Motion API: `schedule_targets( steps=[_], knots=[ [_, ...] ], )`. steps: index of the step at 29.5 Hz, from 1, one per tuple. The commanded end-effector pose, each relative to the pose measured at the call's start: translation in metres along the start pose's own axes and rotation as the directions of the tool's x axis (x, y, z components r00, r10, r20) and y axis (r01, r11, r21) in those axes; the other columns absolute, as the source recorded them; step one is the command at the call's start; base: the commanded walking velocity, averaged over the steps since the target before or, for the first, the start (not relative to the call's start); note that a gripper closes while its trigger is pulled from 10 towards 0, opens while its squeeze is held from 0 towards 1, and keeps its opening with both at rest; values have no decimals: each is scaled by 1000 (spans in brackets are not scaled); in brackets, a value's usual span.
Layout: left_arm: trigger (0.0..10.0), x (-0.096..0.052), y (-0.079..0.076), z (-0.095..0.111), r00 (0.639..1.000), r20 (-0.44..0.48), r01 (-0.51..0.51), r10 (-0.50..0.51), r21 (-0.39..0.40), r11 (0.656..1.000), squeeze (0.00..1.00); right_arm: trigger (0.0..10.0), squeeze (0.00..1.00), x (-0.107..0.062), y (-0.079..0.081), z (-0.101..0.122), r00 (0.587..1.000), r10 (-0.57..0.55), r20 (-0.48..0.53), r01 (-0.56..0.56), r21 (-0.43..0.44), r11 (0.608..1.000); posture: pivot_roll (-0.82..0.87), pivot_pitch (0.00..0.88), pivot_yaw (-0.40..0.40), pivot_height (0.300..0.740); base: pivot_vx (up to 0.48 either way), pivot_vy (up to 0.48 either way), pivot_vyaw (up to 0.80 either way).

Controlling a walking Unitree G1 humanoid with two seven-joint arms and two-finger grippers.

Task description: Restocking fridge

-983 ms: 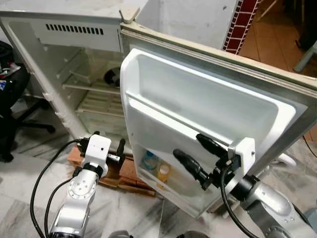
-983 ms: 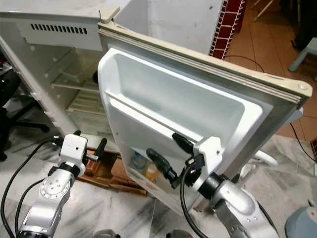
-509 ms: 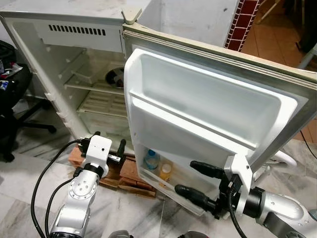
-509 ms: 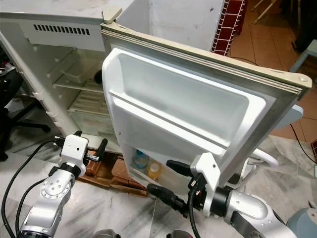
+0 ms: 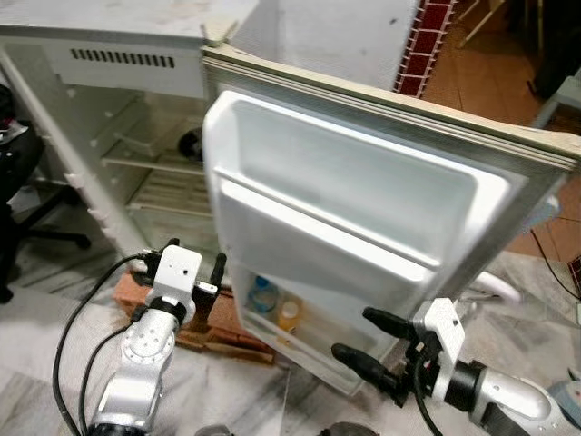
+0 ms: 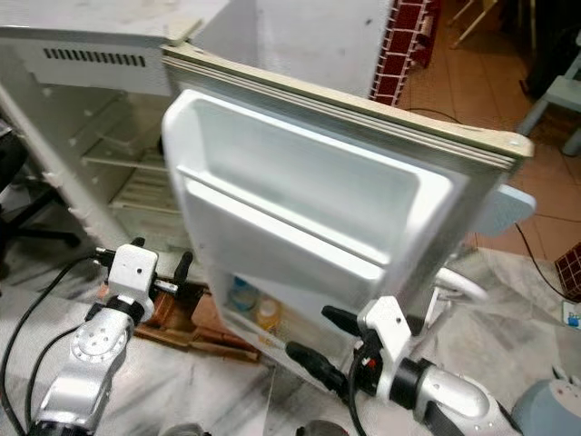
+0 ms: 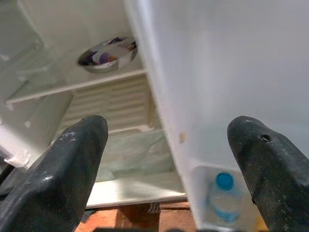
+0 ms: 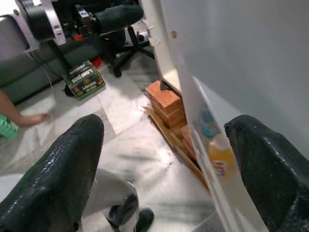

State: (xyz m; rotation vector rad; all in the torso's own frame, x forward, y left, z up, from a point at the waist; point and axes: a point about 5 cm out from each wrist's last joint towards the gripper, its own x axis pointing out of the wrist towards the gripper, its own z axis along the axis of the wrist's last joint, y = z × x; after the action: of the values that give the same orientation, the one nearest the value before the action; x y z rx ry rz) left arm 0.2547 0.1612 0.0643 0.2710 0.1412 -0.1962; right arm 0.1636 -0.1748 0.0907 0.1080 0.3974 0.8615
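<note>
Two items already stand in the bottom bin of the open fridge door: a blue-capped water bottle and a yellow-capped bottle. A bowl sits on an inner shelf. Left pincer and right pincer are both spread and carry nothing; judging by the bare shelves, most restocking remains.
</note>
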Motion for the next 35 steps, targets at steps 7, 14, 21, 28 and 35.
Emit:
schedule_targets(
  steps=[7,14,21,28,35],
  knots=[
    [10000,-1,5,-4,999,-22,-28,28,22,999,0,10000,0,6,-6,5,999,-25,39,26,-42,999,16,17,23,740,-269,-397,0],
    [10000,0,4,-3,999,-26,-23,24,39,999,0,10000,0,4,0,-4,996,85,-29,-86,-16,996,18,17,22,740,-436,-41,0],
    [10000,0,3,-3,1000,-23,-16,17,48,999,0,10000,0,0,-26,-21,983,-39,-179,17,-124,992,18,17,21,740,-459,0,0],
    [10000,0,6,-3,999,-22,-42,43,40,998,0,10000,0,12,-73,14,881,-467,71,470,-234,851,28,5,25,740,-467,0,0],
    [10000,-8,16,0,988,23,-151,152,-44,988,0,10000,0,27,-74,52,678,-637,366,689,-16,724,32,0,30,740,-66,0,0]
  ],
)
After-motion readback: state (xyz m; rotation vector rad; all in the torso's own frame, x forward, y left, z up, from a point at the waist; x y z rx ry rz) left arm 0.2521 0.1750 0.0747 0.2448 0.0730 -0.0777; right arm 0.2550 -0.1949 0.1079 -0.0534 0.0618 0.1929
